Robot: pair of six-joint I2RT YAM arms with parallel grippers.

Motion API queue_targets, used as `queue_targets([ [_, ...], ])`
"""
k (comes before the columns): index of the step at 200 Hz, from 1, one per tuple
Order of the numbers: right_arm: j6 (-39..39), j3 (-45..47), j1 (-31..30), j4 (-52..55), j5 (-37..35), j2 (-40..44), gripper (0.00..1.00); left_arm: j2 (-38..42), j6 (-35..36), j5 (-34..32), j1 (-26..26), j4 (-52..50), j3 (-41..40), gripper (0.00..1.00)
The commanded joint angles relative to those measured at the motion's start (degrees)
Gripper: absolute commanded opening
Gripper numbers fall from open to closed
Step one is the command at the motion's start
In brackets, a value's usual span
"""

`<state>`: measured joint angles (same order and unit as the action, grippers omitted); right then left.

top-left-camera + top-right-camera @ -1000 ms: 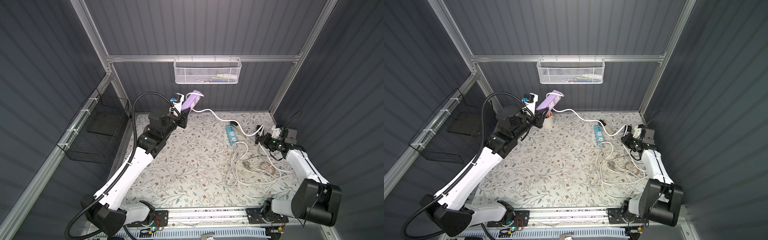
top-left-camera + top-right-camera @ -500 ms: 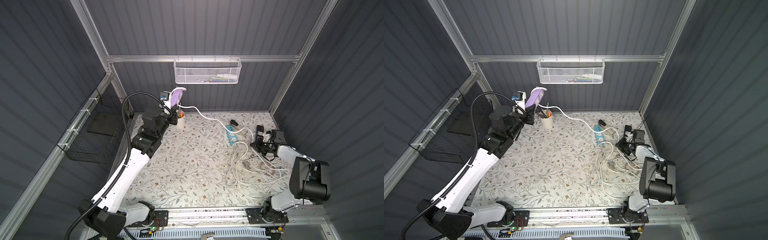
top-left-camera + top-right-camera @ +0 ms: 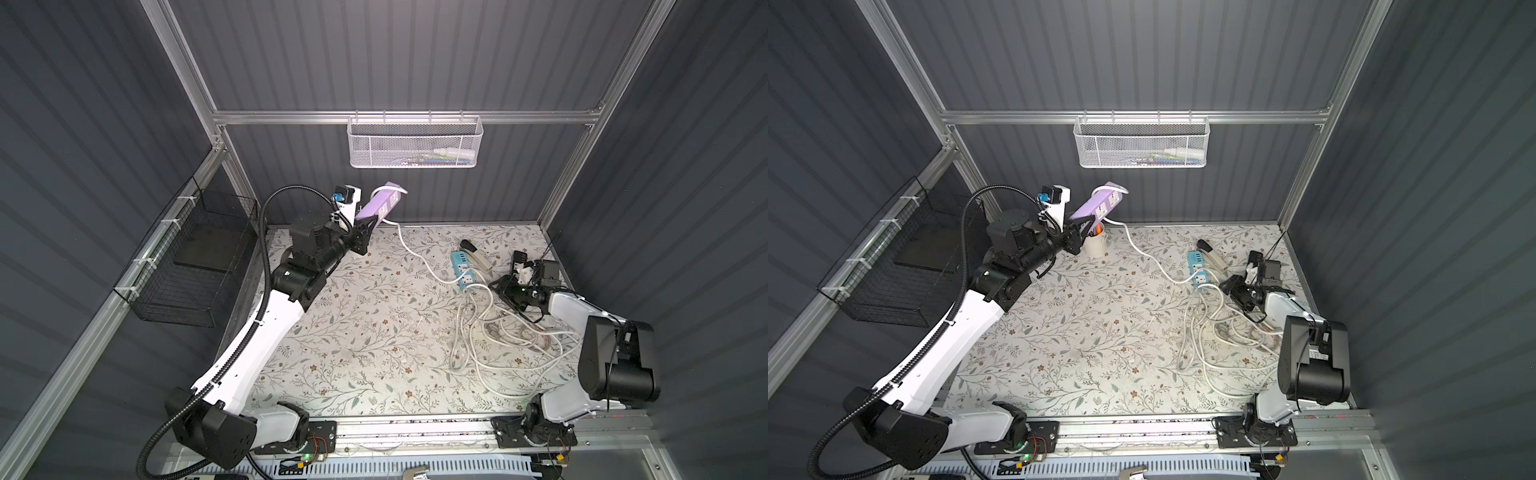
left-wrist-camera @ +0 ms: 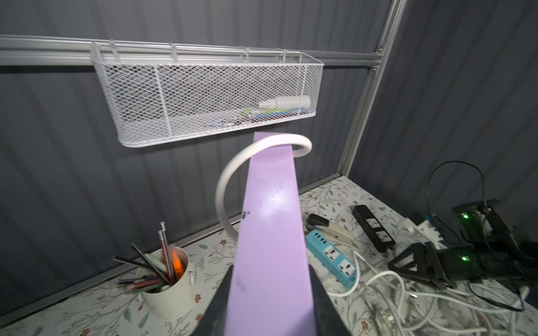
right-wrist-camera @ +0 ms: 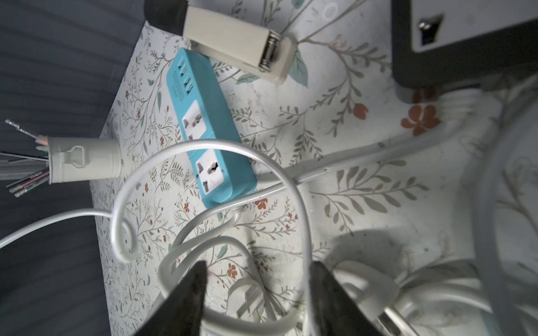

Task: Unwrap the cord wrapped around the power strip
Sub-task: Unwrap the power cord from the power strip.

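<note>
The purple power strip is held up in the air at the back left, tilted, with my left gripper shut on its lower end. Its white cord makes one loose loop round the far end. From there the cord drops to the table and runs right into a tangle. My right gripper hangs low over that tangle, open. A cord loop passes between its fingers, unclamped.
A blue power strip, a stapler and a black power strip lie near the right gripper. A cup of pens stands under the left gripper. Loose white cords cover the right side. A mesh basket hangs on the back wall.
My right gripper has opened and let go of the cord, its arm folding back. My left arm swung the purple strip left, then back to the right.
</note>
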<state>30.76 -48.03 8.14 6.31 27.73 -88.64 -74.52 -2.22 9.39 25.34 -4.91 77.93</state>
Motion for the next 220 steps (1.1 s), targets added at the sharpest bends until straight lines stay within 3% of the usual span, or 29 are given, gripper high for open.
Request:
queue_targets([
  [1, -2.3, -1.0, -0.3, 2.3, -0.7, 4.0, 0.72, -0.2, -3.0, 8.5, -0.2, 5.0, 2.2, 0.0],
  [56, -5.6, -5.7, -4.0, -4.1, 6.9, 13.8, 0.99, -3.3, -9.8, 21.9, -0.1, 8.5, 5.3, 0.0],
  [89, -4.0, -6.4, -9.7, -21.0, 14.5, 13.7, 0.99, -4.6, -12.8, 27.1, 0.4, 9.2, 7.1, 0.0],
  [130, 1.3, -9.3, -14.3, -44.0, 20.3, 5.6, 0.99, -6.0, -14.3, 31.0, 2.4, 8.4, 9.2, 0.0],
  [160, -0.9, -11.1, -17.7, -53.1, 21.9, 1.6, 0.99, -7.2, -15.2, 33.0, 3.9, 8.2, 10.2, 0.0],
  [220, -2.1, -13.3, -21.5, -57.0, 24.4, -1.9, 0.99, -9.4, -20.0, 37.4, 4.5, 12.0, 10.7, 0.0],
])
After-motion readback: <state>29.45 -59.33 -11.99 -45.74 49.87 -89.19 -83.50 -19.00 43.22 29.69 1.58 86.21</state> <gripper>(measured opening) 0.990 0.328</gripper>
